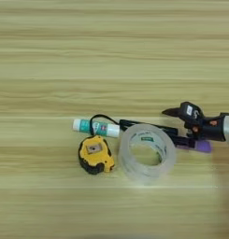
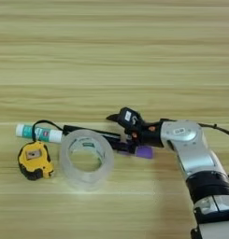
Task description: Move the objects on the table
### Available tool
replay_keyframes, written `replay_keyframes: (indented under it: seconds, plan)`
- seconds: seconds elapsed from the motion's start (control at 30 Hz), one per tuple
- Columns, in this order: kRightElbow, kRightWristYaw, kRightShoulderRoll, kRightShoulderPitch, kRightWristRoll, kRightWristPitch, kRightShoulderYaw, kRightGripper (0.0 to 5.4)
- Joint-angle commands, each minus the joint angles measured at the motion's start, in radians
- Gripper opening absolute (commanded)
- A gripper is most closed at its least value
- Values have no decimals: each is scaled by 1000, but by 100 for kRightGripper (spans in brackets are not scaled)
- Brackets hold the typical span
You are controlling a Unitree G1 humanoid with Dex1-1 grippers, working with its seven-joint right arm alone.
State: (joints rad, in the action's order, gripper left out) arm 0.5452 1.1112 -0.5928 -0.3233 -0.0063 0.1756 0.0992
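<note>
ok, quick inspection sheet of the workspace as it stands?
Surface: wooden table, far half bare.
Job's things: tape roll, tape measure, glue stick and pen clustered; purple block to their right.
Clutter: nothing seen.
Grippers: right gripper open, fingers either side of the black pen.
Cables: thin black cable behind the forearm.
Surroundings: nothing seen.

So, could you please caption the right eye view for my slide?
Right gripper open around a black pen, beside tape roll, purple block, glue stick and tape measure.
</note>
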Motion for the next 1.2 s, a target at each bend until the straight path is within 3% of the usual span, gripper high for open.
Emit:
replay_keyframes:
  seconds: [0.03,0.23,0.6,0.93,1.2]
  plan:
    - [-41,-32,-32,-44,-8,-19,-7,314]
    - [-45,-30,-32,-40,-6,-39,-1,260]
    - [-44,-31,-29,-39,-6,-40,5,106]
    - [-59,-57,-3,-60,36,-34,-32,105]
    - [-94,-139,62,-153,109,-53,-111,105]
